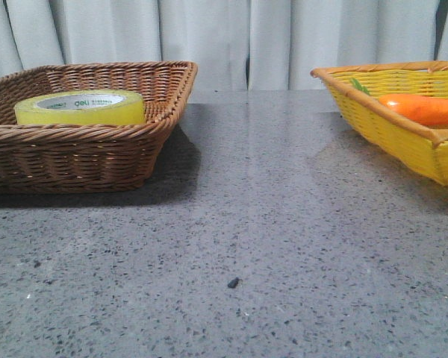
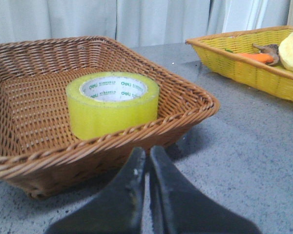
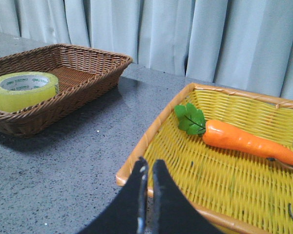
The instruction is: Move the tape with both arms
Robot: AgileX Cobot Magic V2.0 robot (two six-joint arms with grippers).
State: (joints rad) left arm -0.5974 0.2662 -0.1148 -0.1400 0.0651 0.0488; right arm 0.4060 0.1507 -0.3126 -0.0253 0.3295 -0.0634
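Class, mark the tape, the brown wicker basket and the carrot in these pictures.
tape [image 2: 112,105]: left wrist view, on its yellow outer side.
brown wicker basket [image 1: 97,160]: front view, on its near outer wall.
carrot [image 3: 244,141]: right wrist view, on the middle of its orange body.

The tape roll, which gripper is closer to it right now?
Left. The left gripper sits just outside the brown basket holding the tape; the right gripper is over the yellow basket's edge.
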